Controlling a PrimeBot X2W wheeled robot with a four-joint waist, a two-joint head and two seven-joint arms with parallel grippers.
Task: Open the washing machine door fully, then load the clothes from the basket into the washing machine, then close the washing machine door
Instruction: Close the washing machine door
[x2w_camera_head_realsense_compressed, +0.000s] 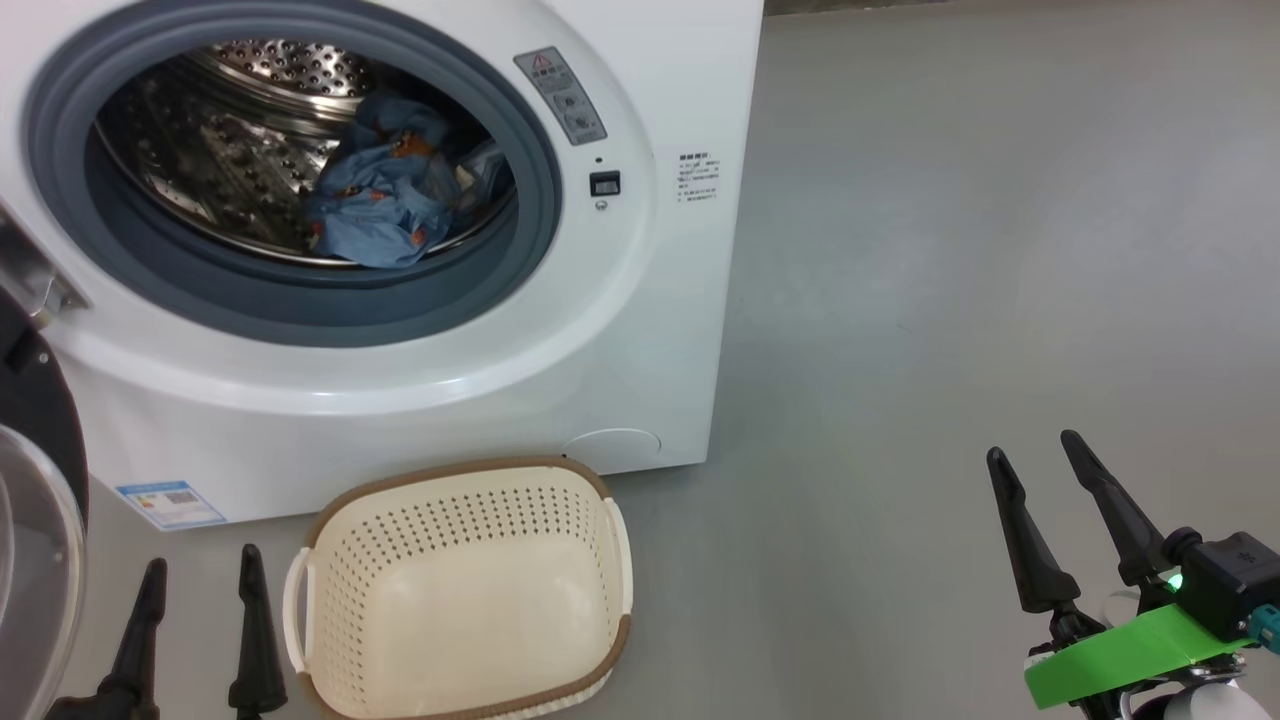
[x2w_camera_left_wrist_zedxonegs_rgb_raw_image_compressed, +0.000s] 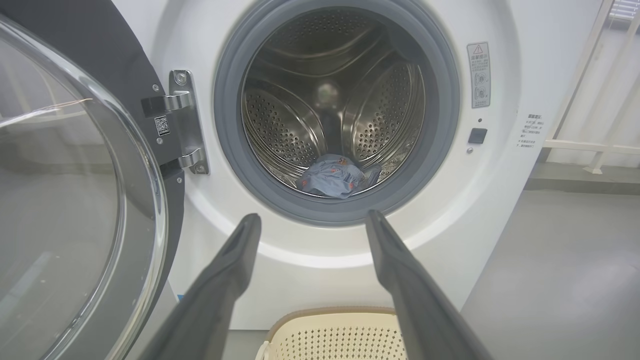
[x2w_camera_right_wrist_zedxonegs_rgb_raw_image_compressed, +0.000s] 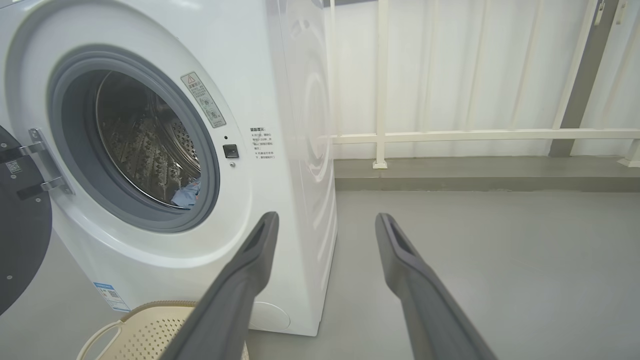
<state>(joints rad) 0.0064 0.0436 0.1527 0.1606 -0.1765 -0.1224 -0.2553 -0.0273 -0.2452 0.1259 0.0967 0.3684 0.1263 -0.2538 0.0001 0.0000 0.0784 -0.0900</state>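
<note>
At the left side of the white washing machine (x2w_camera_head_realsense_compressed: 640, 330) hung the open door (x2w_camera_left_wrist_zedxonegs_rgb_raw_image_compressed: 60, 200), black-rimmed around a bulging glass bowl. It looked heavy, rigid and slick, probably best pushed at the rim far from its hinge (x2w_camera_left_wrist_zedxonegs_rgb_raw_image_compressed: 185, 120). Below sat the empty cream basket (x2w_camera_head_realsense_compressed: 460, 525). Soft blue clothes (x2w_camera_head_realsense_compressed: 385, 195) lay in the drum (x2w_camera_head_realsense_compressed: 230, 150). The left claw (x2w_camera_head_realsense_compressed: 203, 560) and right claw (x2w_camera_head_realsense_compressed: 1033, 447) gaped wide, holding nothing.

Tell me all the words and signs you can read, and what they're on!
No words are clear enough to read.
Grey sticker on the washing machine, beside its opening: warning triangle, text too small.
Black print on its front: too small.
Blue label low on its front: square code, text blurred.
Small sticker on the washing machine door: square code, no words.
</note>
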